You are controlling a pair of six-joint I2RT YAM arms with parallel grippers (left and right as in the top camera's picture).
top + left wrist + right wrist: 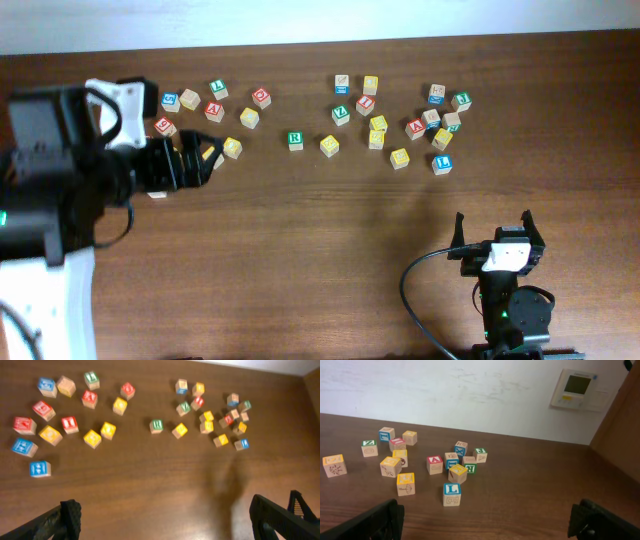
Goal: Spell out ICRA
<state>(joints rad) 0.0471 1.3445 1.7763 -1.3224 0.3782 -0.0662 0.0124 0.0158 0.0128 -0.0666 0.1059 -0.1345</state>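
L tool jaws apart, empty, high above the table. R tool apart too, empty, well away from green R cube.

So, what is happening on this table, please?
Two robot arms are at a wooden table strewn with alphabet cubes. The left gripper, open and empty, hovers high above the table. The right gripper is open too, near the front edge, away from all cubes. The green R cube lies alone in the middle; no word is lined up yet.
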